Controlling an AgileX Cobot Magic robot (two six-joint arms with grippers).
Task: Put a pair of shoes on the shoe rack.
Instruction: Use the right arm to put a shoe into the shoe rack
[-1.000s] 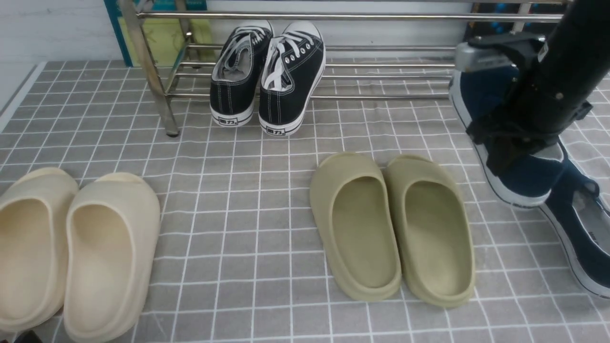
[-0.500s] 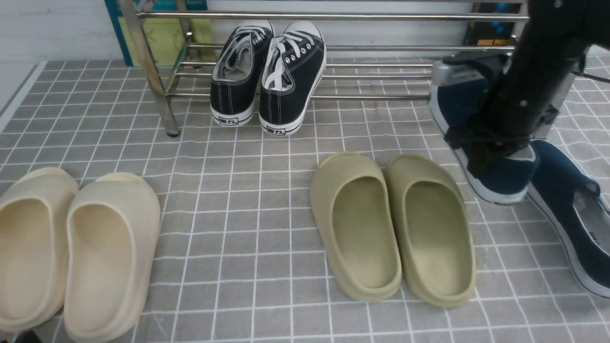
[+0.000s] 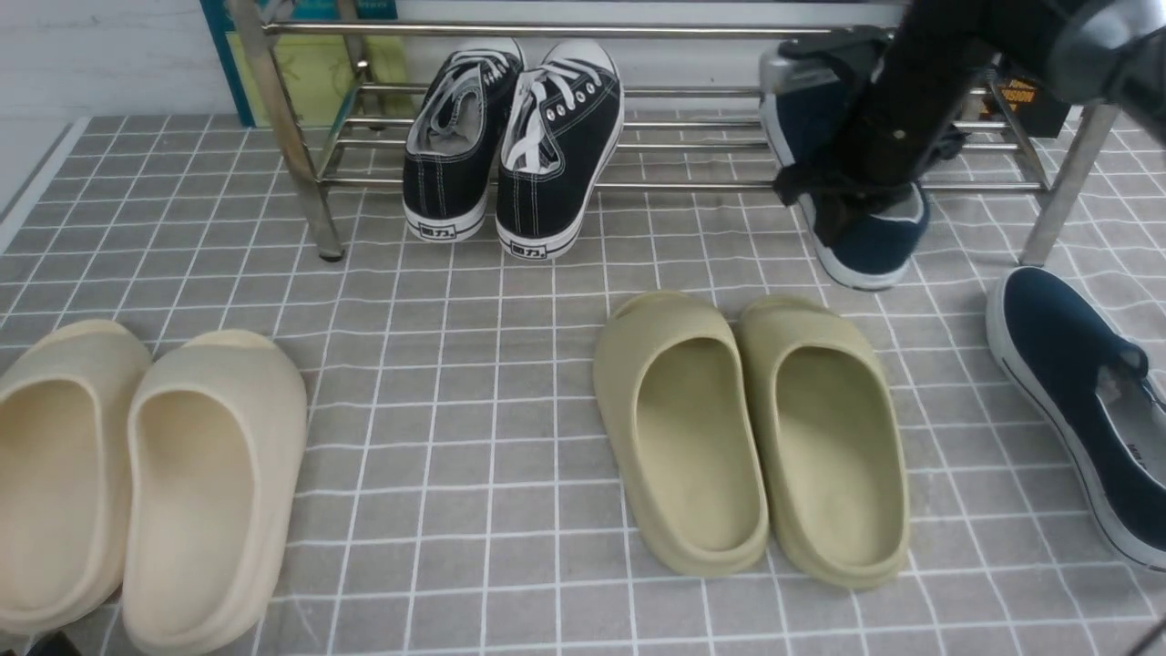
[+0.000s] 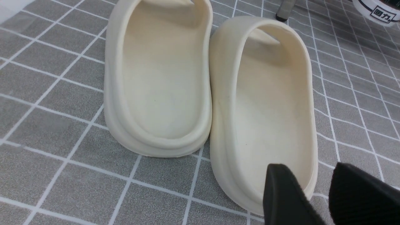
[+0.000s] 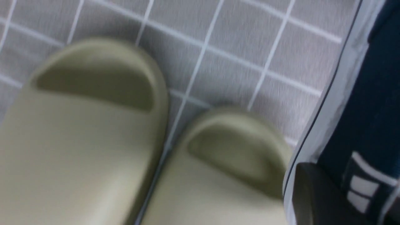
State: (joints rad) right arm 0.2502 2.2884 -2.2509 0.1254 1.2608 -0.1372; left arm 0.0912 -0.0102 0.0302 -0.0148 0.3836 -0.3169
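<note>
Moved left since before: your right hand (image 3: 847,196), clamped on a navy shoe (image 3: 870,246), holds it at the shoe rack (image 3: 692,187), toe pointing away from you. Your arm (image 3: 920,82) hides its middle; its mate (image 3: 1066,364), right of the hand, is cropped.

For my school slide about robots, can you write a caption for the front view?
Right tool holds one navy slip-on at the silver shoe rack; the other slip-on lies nearby.

Navy sneaker (image 3: 870,246) tilted at silver rack (image 3: 638,30), second sneaker (image 3: 1057,355) nearby
</note>
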